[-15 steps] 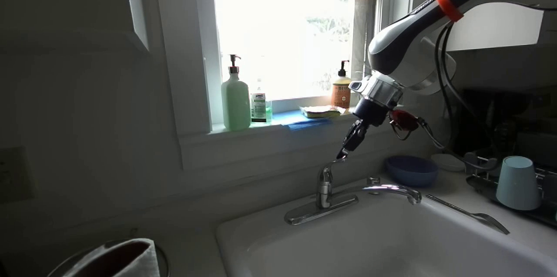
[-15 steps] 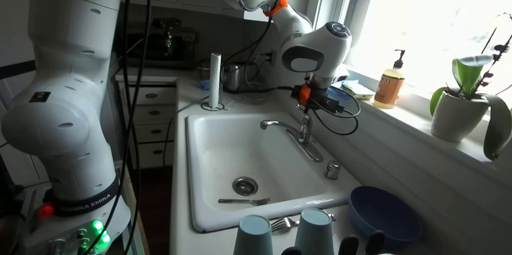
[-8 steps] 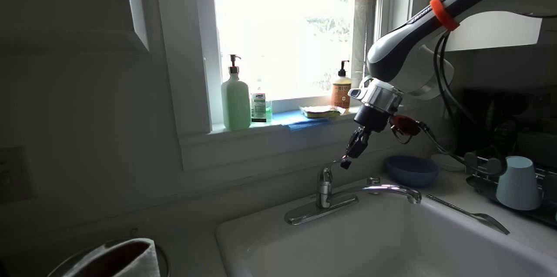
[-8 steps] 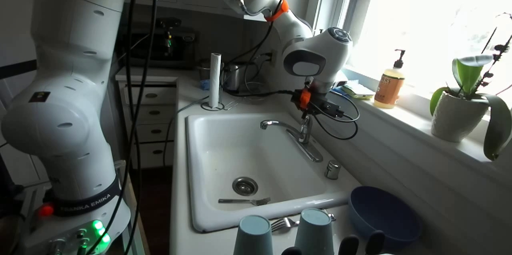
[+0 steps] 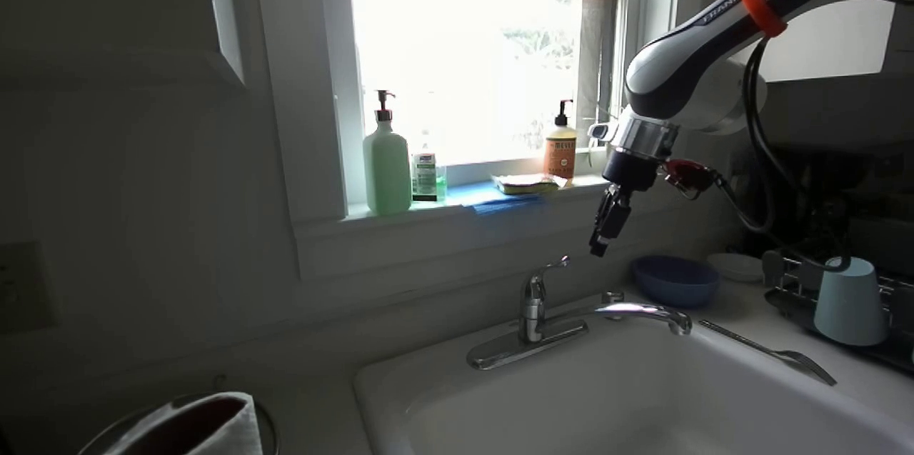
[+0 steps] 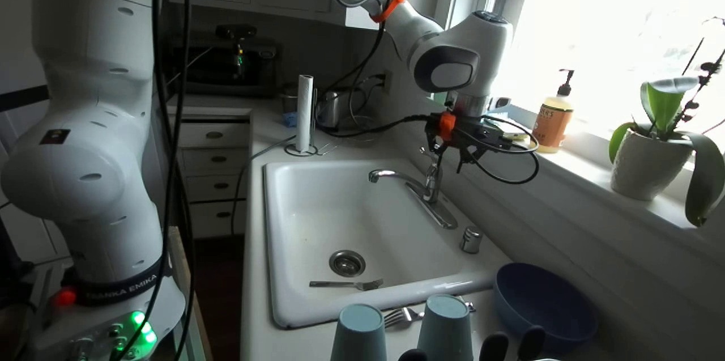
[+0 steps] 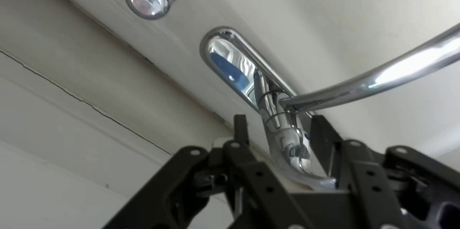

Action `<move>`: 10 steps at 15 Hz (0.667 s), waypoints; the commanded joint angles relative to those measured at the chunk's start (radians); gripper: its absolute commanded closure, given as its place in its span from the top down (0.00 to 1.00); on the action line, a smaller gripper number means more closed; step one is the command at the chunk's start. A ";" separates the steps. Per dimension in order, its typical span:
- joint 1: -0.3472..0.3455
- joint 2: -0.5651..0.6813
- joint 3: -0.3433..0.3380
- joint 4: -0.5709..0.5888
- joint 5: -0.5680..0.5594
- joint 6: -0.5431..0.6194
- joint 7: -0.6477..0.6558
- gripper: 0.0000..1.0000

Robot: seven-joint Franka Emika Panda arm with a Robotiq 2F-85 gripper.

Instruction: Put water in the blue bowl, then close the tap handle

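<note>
The blue bowl stands on the counter beside the sink, in both exterior views (image 5: 675, 282) (image 6: 541, 307); it is out of the wrist view. The chrome tap handle (image 5: 554, 266) rises from the faucet base and also shows in the wrist view (image 7: 287, 146). The curved spout (image 5: 646, 310) points over the sink, and no water stream shows under it. My gripper (image 5: 598, 248) is above the faucet, apart from the handle in that exterior view. In the wrist view my gripper (image 7: 281, 128) is open and empty, with the handle seen between and beyond its fingers.
The white sink (image 6: 283, 315) holds a fork (image 6: 346, 284). A chrome knob (image 6: 470, 240) stands beside the faucet. Pale mugs (image 6: 359, 324) (image 6: 446, 321) stand upside down by the bowl. Soap bottles (image 5: 388, 166) and a potted plant (image 6: 651, 162) line the window sill. Cables (image 6: 527, 162) hang round the wrist.
My gripper dipped slightly at the handle's tip, then rose and moved away from it toward the blue bowl's side. The handle and bowl look the same.
</note>
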 commanded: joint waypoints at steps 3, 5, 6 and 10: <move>-0.032 -0.122 -0.036 -0.041 -0.119 -0.200 0.028 0.94; -0.041 -0.146 -0.051 -0.038 -0.126 -0.287 0.016 1.00; -0.044 -0.156 -0.058 -0.036 -0.124 -0.333 0.009 1.00; -0.065 -0.197 -0.095 -0.021 -0.109 -0.480 -0.031 1.00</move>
